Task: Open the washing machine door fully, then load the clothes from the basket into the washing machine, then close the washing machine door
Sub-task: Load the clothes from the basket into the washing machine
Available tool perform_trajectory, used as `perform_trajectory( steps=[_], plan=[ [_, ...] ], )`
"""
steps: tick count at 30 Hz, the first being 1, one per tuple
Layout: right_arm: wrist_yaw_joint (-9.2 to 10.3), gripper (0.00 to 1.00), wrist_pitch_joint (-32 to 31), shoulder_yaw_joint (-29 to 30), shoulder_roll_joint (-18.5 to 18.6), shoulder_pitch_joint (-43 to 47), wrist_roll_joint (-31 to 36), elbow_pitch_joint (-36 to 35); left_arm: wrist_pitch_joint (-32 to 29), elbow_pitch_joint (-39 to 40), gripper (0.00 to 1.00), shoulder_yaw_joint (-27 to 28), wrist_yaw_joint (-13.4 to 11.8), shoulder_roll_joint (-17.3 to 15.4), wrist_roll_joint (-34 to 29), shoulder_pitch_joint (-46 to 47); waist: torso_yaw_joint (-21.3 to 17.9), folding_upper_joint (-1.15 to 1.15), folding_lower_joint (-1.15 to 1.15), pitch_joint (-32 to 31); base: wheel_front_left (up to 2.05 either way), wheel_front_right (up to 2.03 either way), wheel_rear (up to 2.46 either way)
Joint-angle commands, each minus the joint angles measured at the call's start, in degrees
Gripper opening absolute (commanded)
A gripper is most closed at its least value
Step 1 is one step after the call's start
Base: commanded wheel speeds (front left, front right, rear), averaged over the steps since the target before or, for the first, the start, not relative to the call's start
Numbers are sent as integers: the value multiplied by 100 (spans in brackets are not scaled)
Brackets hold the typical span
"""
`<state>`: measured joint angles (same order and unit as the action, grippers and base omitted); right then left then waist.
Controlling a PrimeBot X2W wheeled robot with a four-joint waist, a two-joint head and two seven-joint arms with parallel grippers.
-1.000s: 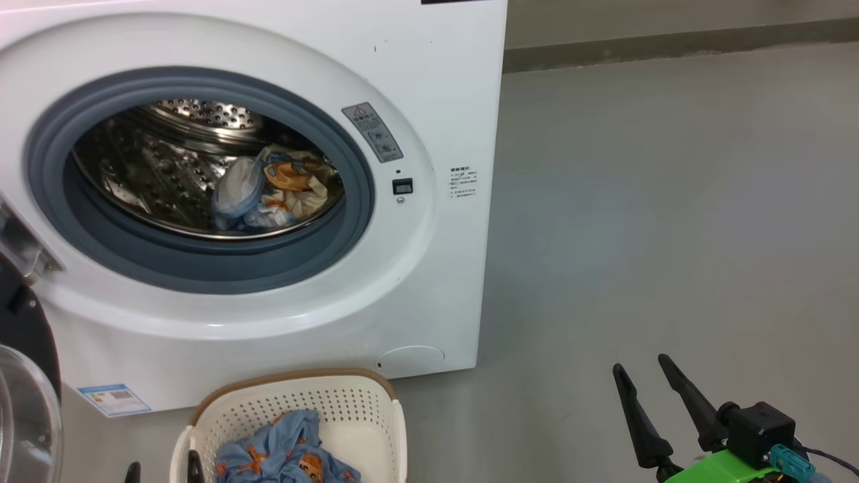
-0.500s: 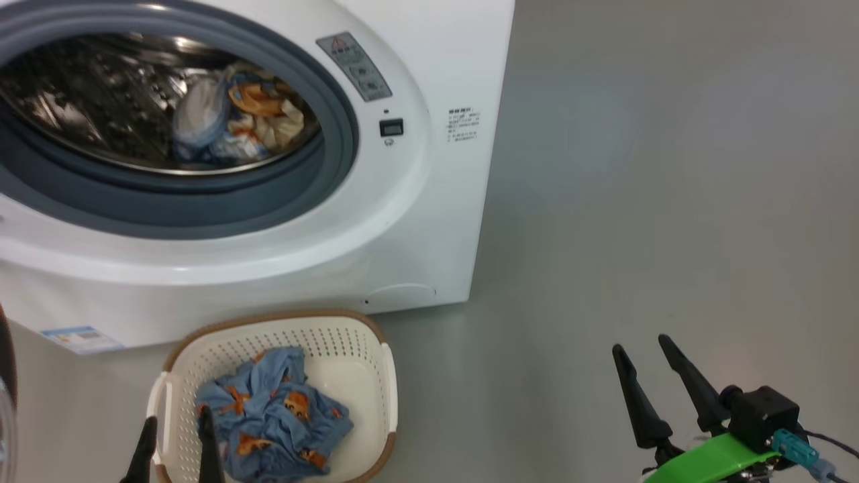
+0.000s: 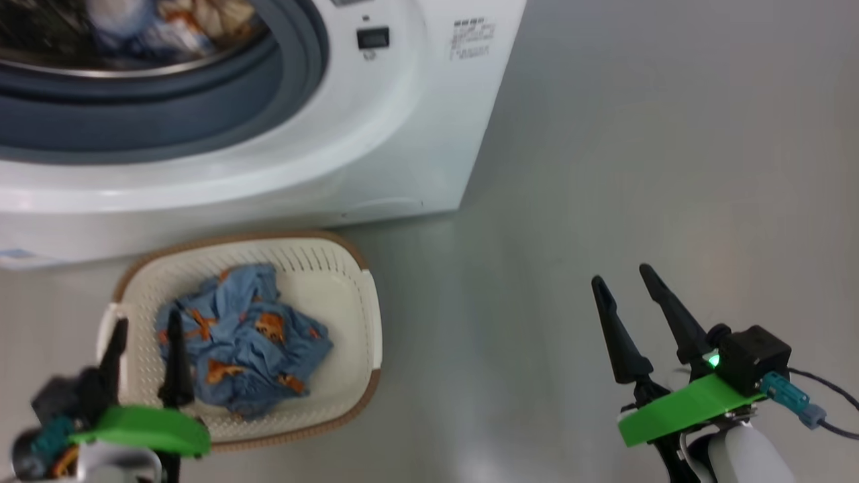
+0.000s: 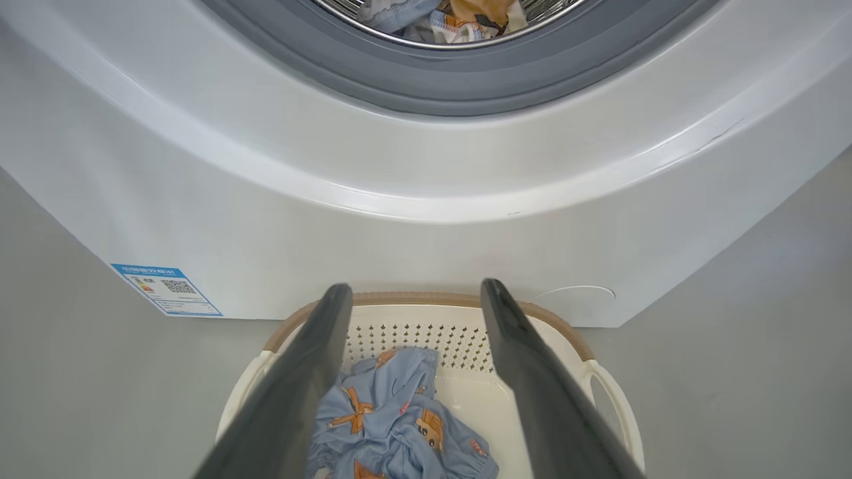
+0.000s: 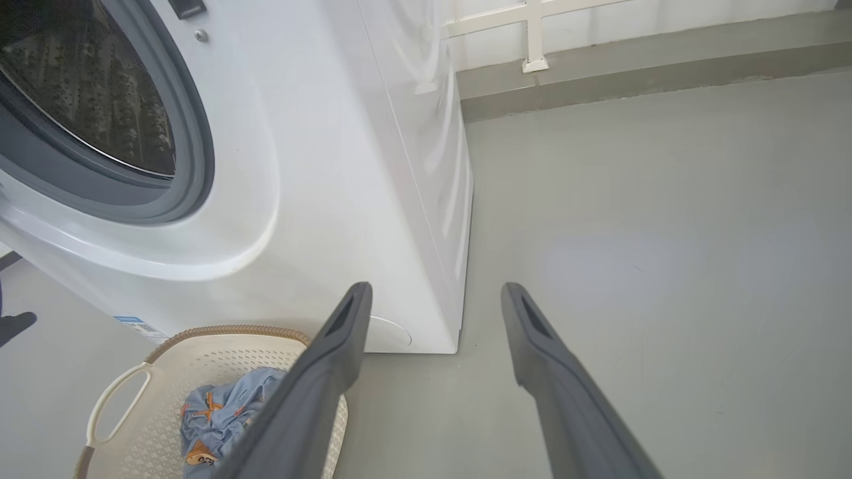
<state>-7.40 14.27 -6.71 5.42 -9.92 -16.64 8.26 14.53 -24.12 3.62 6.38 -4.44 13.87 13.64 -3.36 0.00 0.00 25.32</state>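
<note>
Left gripper (image 3: pixel 147 322) spread wide, empty, hovers at basket (image 3: pixel 371 315) edge, near blue clothes (image 3: pixel 248 345). Right gripper (image 3: pixel 621 275) wide apart, empty, over floor (image 3: pixel 637 134) beside washing machine (image 3: pixel 416 147).

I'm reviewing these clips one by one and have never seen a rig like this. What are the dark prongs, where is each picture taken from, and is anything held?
This is a wheeled robot with two arms; the prongs are the fingers of its grippers. The head view looks down from the robot's head: the left gripper is at the lower left, over the basket, and the right gripper at the lower right, over the grey floor. The two wrist views look along each gripper's own fingers. Both grippers are open and hold nothing. The basket stands on the floor in front of the washing machine and holds blue clothes with orange print. More fabric lies inside the drum.
</note>
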Motion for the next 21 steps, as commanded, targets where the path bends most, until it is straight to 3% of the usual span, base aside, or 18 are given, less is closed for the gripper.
perform_trajectory(
  steps=[1,10,21],
  plan=[
    [-9,100,65,-156,-33,-71,78,-134,47,-57,100,210,43,-196,8,211,-135,0,0,647,0,0,0],
    [-9,100,71,-182,-119,-328,94,-237,47,-1048,100,37,104,-456,155,1155,-283,0,0,1319,0,0,0],
    [-9,100,73,-258,-199,-533,99,-382,2,-2683,100,-947,110,-1041,850,2203,-475,0,0,1963,0,0,0]
  ],
)
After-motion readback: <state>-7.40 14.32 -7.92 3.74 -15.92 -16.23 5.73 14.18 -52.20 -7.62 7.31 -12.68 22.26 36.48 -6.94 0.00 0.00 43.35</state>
